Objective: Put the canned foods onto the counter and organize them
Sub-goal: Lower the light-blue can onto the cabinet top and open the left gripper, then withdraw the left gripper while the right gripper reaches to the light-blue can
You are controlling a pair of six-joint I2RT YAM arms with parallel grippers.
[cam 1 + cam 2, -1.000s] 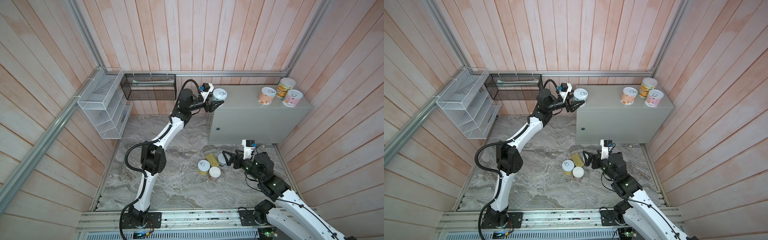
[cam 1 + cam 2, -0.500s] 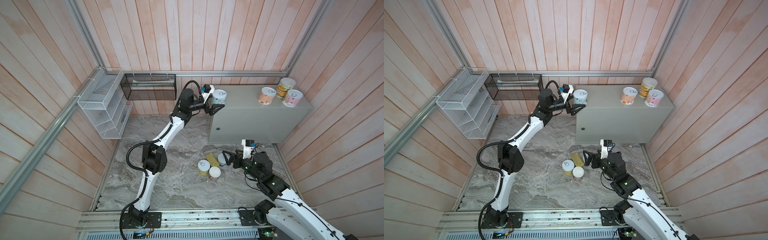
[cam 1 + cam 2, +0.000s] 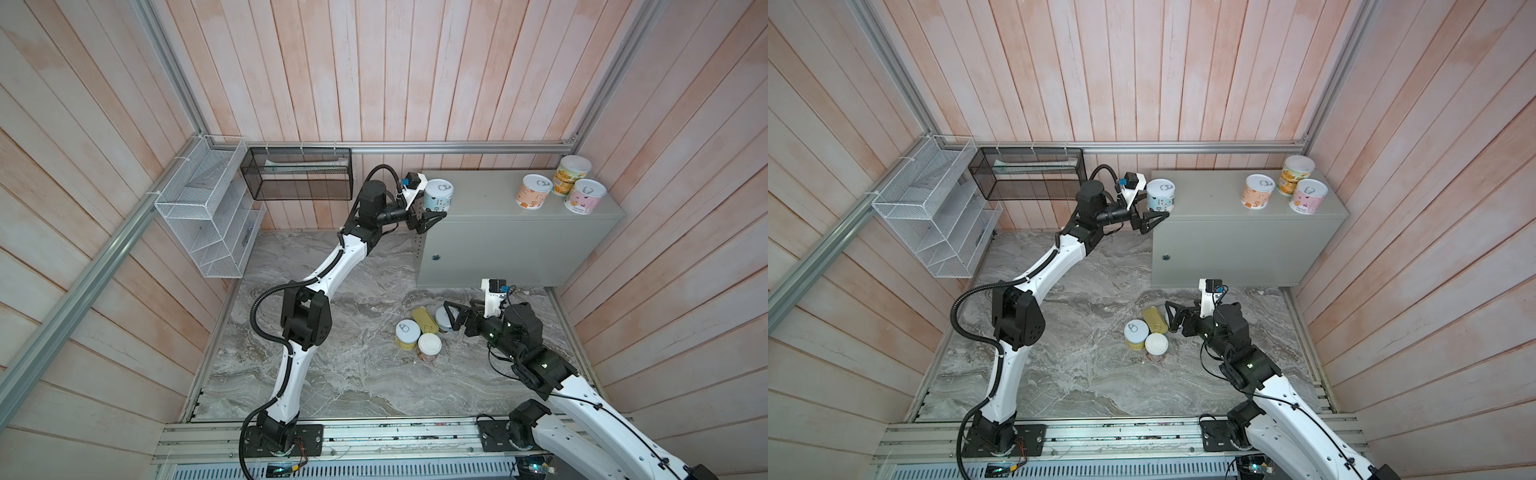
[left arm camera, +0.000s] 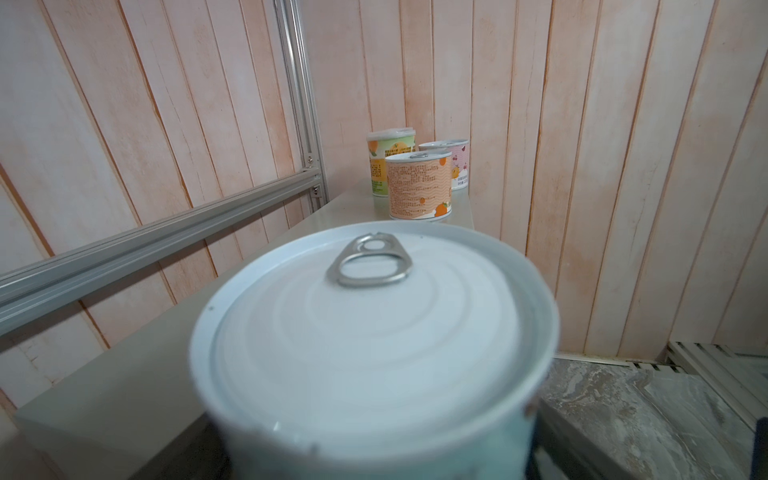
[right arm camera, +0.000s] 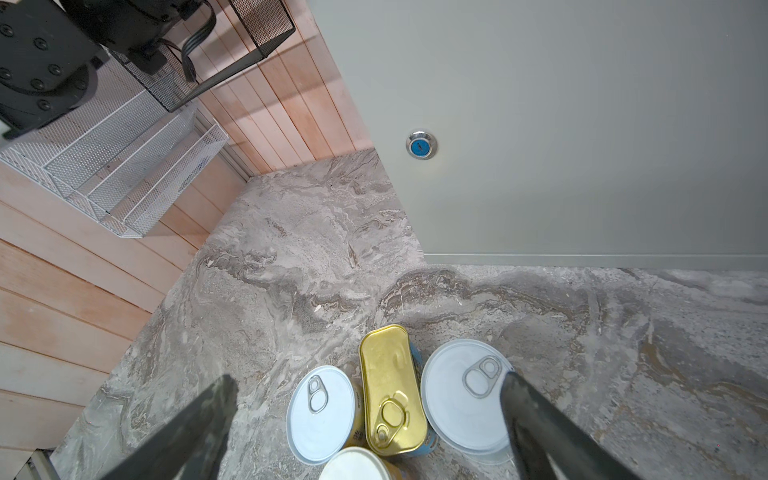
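On the left end of the pale grey-green counter (image 3: 498,237) stands a light-blue can (image 3: 439,195) with a pull-ring top (image 4: 374,332). My left gripper (image 3: 434,205) is open around it, one finger (image 3: 434,217) in front, the other hidden. Three cans stand at the counter's right end: orange (image 3: 534,192), yellow-green (image 3: 571,174), pink (image 3: 585,196). On the slab lie a gold-topped rectangular tin (image 5: 390,395), two ring-pull round cans (image 5: 322,413) (image 5: 465,395) and a white-lidded one (image 3: 429,347). My right gripper (image 5: 368,380) hangs open just above them, holding nothing.
A white wire basket (image 3: 208,216) and a black mesh basket (image 3: 297,174) hang on the wooden walls at the back left. The grey marbled slab (image 3: 353,374) runs to the metal rail (image 3: 395,436) at the front. The counter's lock (image 5: 421,144) faces my right gripper.
My left gripper has opened and let go of the light-blue can, which now stands on the counter's left end. The right arm has not moved.
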